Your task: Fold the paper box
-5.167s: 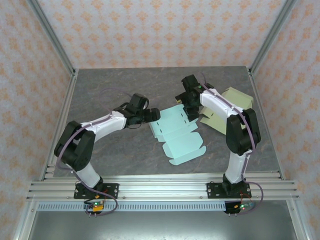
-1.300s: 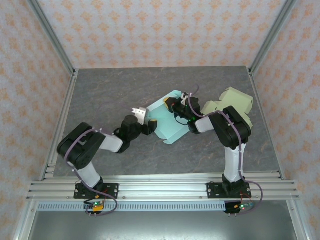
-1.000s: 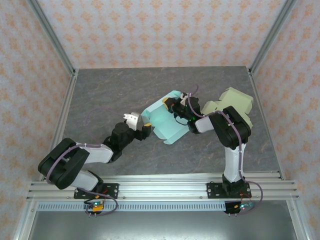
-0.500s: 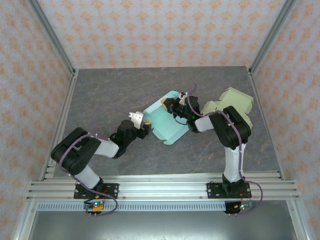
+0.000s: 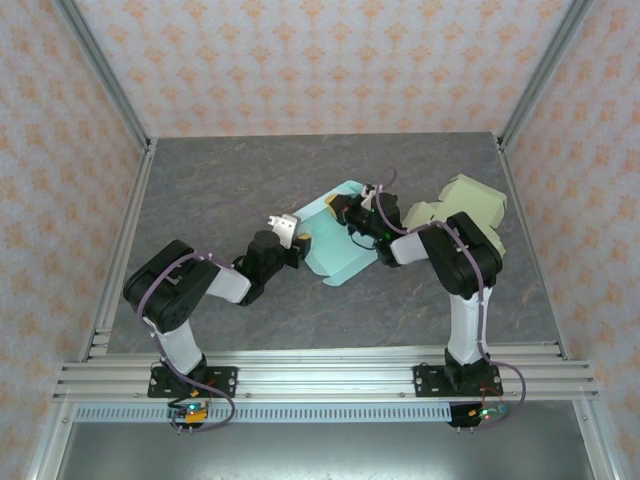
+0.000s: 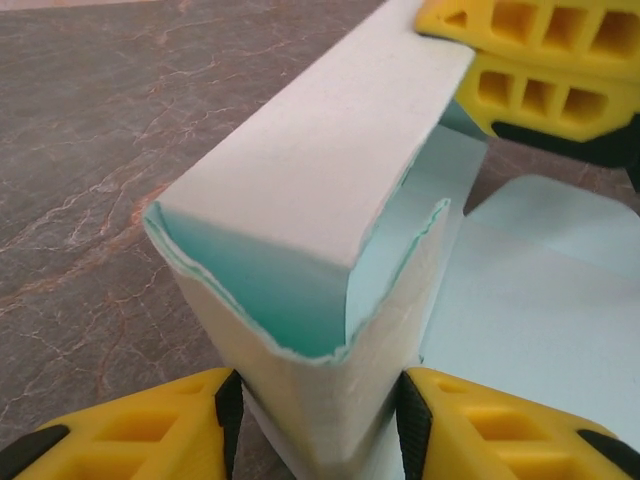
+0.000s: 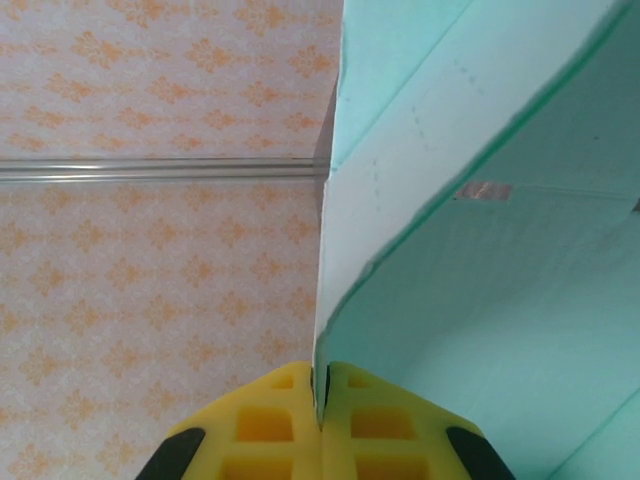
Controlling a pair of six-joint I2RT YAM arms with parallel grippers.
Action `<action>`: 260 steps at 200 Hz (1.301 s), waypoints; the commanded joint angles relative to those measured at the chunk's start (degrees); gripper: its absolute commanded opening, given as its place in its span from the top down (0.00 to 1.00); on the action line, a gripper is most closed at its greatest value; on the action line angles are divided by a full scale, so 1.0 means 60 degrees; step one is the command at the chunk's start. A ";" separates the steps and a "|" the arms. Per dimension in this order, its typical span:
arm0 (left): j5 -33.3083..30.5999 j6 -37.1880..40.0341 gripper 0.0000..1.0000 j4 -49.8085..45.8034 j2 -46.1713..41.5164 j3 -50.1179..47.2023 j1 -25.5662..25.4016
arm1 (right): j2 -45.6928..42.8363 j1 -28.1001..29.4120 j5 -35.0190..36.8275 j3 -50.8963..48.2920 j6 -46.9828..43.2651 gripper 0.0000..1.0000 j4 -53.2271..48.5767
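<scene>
The paper box (image 5: 338,250), a pale teal sheet partly folded up, lies near the middle of the grey marbled desk (image 5: 220,180), between the two arms. The left end effector (image 5: 293,238) reaches in low from the left and meets the box at its left edge. In the left wrist view its yellow fingers (image 6: 130,430) stand on either side of a doubled-over wall of the box (image 6: 300,200), and are still part open, so it does not yet grip that folded wall. The right end effector (image 5: 341,208) comes in from the right at the far edge of the box. In the right wrist view its fingers (image 7: 270,420) are pressed together on a thin raised edge of the box (image 7: 480,250), so it is closed on the paper. The right end effector's yellow fingers (image 6: 540,40) also show in the left wrist view, clamped on the top corner of the same raised wall. A pile of olive cardboard pieces (image 5: 470,205) lies on the desk at the right, behind the right arm and apart from the box.
</scene>
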 commanded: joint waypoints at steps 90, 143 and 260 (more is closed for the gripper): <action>-0.1566 -0.1105 0.62 -0.0017 0.1307 0.1857 -0.0625 | -0.0233 0.0849 0.1527 -0.1175 0.0458 0.99 0.1109; -0.1742 -0.0775 0.71 0.0077 0.1307 0.1618 -0.0626 | -0.0507 0.0872 0.1850 -0.1378 0.0504 0.91 0.0976; -0.1946 -0.0031 0.85 0.0022 0.1196 0.1271 -0.0595 | -0.4871 0.0625 0.1201 -0.1400 -0.2737 0.41 -0.4645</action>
